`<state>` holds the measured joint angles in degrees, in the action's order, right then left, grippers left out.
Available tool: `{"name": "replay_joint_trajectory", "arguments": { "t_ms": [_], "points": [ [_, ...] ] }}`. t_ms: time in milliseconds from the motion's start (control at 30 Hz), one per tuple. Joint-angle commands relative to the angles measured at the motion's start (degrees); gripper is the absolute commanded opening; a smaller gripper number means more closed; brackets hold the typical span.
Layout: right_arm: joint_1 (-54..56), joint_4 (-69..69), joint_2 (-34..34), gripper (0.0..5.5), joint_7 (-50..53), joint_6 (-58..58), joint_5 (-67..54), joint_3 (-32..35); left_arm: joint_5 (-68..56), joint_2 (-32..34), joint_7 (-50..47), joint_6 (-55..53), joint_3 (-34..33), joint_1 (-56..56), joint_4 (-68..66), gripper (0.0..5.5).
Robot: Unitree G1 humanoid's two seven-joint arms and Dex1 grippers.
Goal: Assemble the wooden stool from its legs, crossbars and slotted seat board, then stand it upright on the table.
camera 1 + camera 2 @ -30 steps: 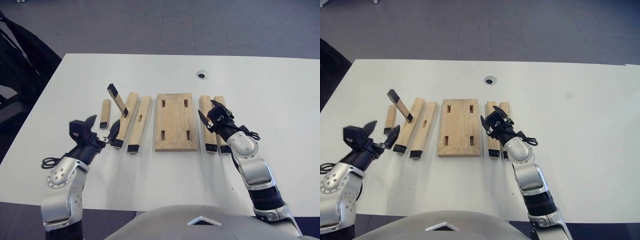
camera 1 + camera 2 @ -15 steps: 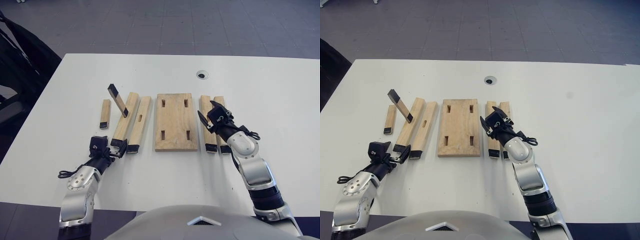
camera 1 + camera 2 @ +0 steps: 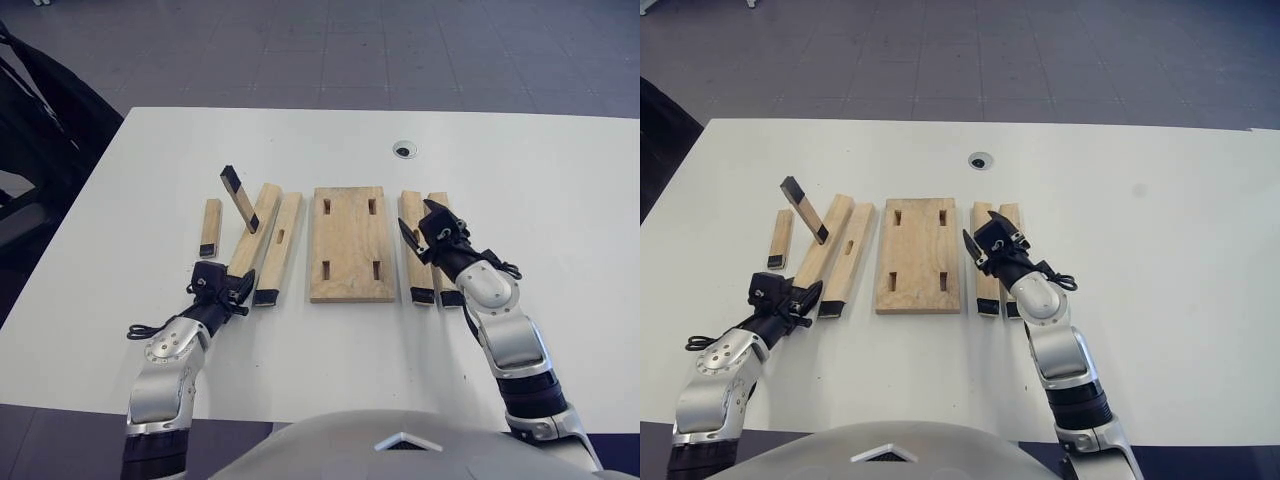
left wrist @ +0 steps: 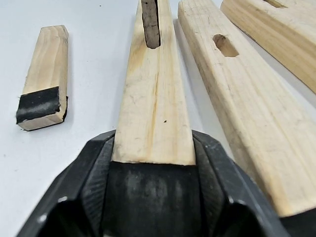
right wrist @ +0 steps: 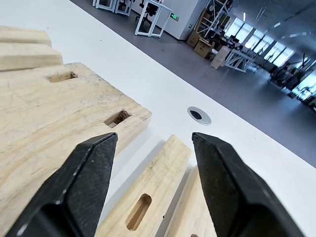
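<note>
**A:** What has altered on the left side?

**B:** My left gripper (image 3: 222, 288) was raised and spread beside the parts a second ago. It has since dropped and come in low over the table (image 3: 560, 180). Its fingers (image 4: 94, 173) now pinch the black-capped near end of the outer leg (image 3: 257, 220), the one carrying the tilted crossbar (image 3: 240, 197). The crossbar's top has shifted slightly, so the leg was probably nudged.

**A:** And the right?

**B:** My right gripper (image 3: 428, 228) has hardly moved. It is spread, hovering over the pair of legs (image 3: 410, 205) just beside the seat board (image 3: 348, 243). The board lies flat mid-table, slots up.

**A:** Meaning?

**B:** I judge assembly barely begun: one crossbar seated, one leg in hand, ready to lift.
</note>
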<state>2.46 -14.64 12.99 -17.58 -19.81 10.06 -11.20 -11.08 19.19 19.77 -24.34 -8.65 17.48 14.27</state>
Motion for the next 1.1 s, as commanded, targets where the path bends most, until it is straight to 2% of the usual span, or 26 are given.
{"name": "replay_joint_trajectory", "arguments": {
  "t_ms": [33, 133, 233, 367, 467, 567, 667, 1100],
  "points": [
    [11.33, 3.41, -5.03, 3.14, -1.44, -12.89, -16.64, 14.08, -8.68, -1.05, -2.02, -5.33, -5.91, -14.83, 1.61, 2.05],
    [18.49, 8.45, -5.43, 3.78, -6.28, -21.75, -30.21, 21.82, -18.83, -1.37, -1.85, -12.08, -9.11, -28.04, 1.24, 2.05],
    [24.83, 13.9, -5.18, 4.27, -11.43, -29.83, -42.01, 26.75, -33.22, -2.28, -1.35, -22.49, -11.62, -39.07, 0.11, 2.05],
    [30.44, 18.41, -5.21, 5.03, -18.77, -42.89, -60.08, 32.13, -54.02, -4.74, -1.95, -35.76, -12.56, -41.25, 0.24, 2.05],
    [32.29, 22.28, -2.14, 5.48, -25.53, -49.04, -69.37, 34.6, -67.04, -5.04, -3.54, -41.23, -12.39, -40.18, -0.49, 2.05],
    [34.77, 27.08, 0.18, 5.5, -29.13, -52.44, -75.49, 36.97, -75.1, -4.51, -5.87, -42.15, -11.87, -39.85, -2.04, 2.05],
    [35.14, 27.57, 1.54, 5.5, -31.03, -52.98, -77.16, 36.23, -79.93, -3.37, -8.0, -41.64, -10.62, -39.64, -2.14, 2.05],
    [39.18, 28.9, -3.22, 5.5, -25.93, -49.73, -76.7, 30.39, -86.0, 0.07, -12.2, -37.59, -4.4, -36.84, 0.28, 2.05]
  ]
}}
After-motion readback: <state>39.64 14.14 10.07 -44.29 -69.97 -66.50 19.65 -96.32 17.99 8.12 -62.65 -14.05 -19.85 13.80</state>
